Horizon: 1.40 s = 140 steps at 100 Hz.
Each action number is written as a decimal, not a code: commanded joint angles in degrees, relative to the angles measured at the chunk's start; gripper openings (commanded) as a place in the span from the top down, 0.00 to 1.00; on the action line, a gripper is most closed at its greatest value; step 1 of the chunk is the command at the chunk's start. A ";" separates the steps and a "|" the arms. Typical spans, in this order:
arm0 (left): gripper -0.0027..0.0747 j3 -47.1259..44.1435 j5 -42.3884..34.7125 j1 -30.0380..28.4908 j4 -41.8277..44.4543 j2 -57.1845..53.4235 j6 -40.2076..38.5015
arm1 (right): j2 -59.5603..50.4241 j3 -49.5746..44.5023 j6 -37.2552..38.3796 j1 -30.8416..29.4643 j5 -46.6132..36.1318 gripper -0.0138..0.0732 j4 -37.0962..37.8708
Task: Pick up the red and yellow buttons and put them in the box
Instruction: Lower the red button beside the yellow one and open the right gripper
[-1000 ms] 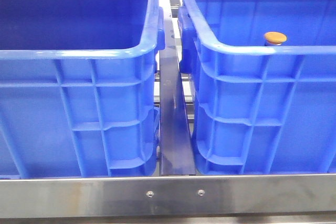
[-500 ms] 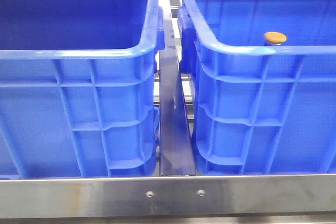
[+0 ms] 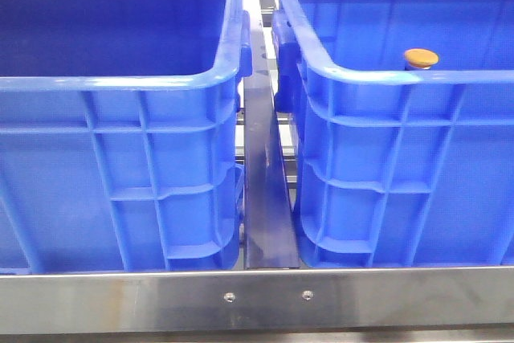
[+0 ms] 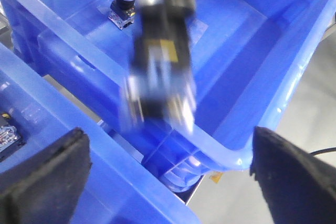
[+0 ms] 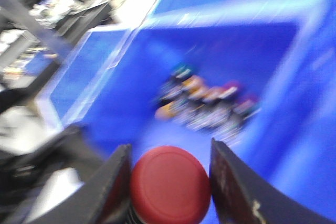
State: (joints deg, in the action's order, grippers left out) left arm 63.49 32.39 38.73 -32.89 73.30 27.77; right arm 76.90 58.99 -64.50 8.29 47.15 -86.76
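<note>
Two large blue plastic crates with ribbed walls and thick rolled rims stand side by side behind a steel rail (image 3: 257, 299), with a dark metal strip (image 3: 265, 198) running between them. In the front view, the left crate (image 3: 120, 174) shows only its bare blue inner wall, and no arm appears. The right crate (image 3: 401, 174) holds a yellow button (image 3: 421, 58), its orange-yellow domed cap just showing above the near rim. The left wrist view looks down from above this right crate, where the same yellow button sits upright on its small blocky base on the crate floor, near a wall. The left gripper (image 4: 168, 166) hangs over the crate rim with its two dark fingers spread wide apart and nothing between them. A blurred dark arm with a bit of red at its tip, the right gripper, crosses the middle of that view, above the crate. In the right wrist view, which is smeared by motion, the right gripper (image 5: 170, 182) has its two black fingers closed against either side of the red button (image 5: 170, 184), whose round red cap fills the gap. Below it lies a blue crate interior with a blurred heap of small mixed parts (image 5: 210, 106) on the floor.
</note>
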 commanded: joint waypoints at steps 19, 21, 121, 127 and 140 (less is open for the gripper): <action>0.18 1.55 -1.62 -0.44 -1.45 -1.96 0.04 | -1.65 3.75 -16.25 -8.04 -14.07 0.57 8.09; 0.18 1.55 -1.62 -0.44 -1.45 -1.96 0.04 | -1.65 3.68 -16.65 -8.23 -15.21 0.57 9.26; 0.18 1.55 -1.21 -0.44 -2.10 -1.96 0.04 | 19.81 7.04 -21.91 -11.57 -51.72 0.57 14.51; 0.18 1.55 -1.21 -0.44 -2.22 -1.96 0.04 | 20.55 7.63 -21.91 -11.57 -51.64 0.57 14.51; 0.18 1.55 -1.21 -0.44 -2.63 -1.96 0.04 | 21.53 7.84 -21.91 -11.57 -51.52 0.57 14.46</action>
State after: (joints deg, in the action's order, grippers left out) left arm 63.49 33.57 38.37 -33.33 73.21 27.77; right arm 100.48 64.65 -85.71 -2.89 -2.94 -72.05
